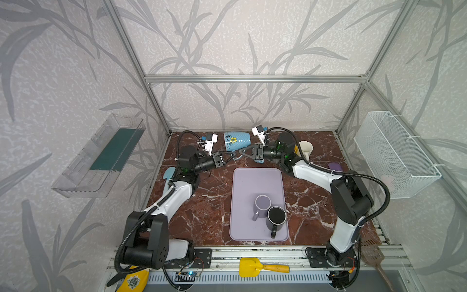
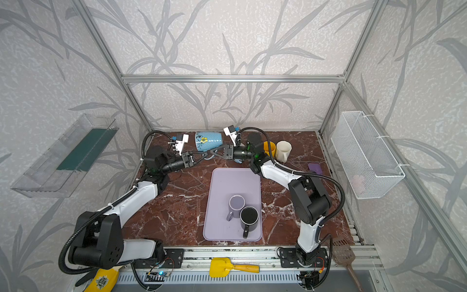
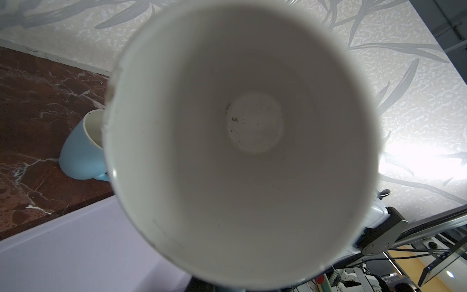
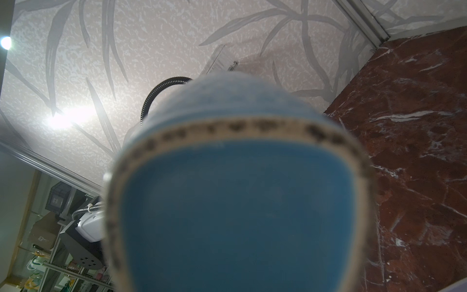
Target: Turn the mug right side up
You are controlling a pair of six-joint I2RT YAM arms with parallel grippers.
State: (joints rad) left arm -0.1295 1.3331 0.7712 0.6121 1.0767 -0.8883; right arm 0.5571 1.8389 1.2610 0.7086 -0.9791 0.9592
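1. Blue mug [image 1: 236, 142] is off the table [image 1: 207, 207] near the back, on its side in the air. Mouth faces the left arm, base faces the right arm, handle [image 1: 237, 157] hangs below the body.
2. Left wrist view looks straight into its white inside [image 3: 252, 126]. Right wrist view is filled by its blue base [image 4: 240, 215]. So it is half-turned, neither inverted nor upright.
3. Left claw [image 1: 231, 156] and right claw [image 1: 242, 152] are both narrow, tips meeting at the handle from opposite sides. Both look pinched on it. Which one bears the weight cannot be told.
4. Judgement: a handover mid-flip. One claw should let go only once the other's pinch is sure, or the mug drops.
5. Best finish: roll the wrist until the mouth faces up. Lower the base flat onto bare table or the lilac mat [image 1: 256, 182], clear of the purple mug [image 1: 262, 206] and black mug [image 1: 276, 217]. Open last.
6. Risk: the grip on the handle is thin and the body sits heavy above it, so the mug may swing. Turn slowly.
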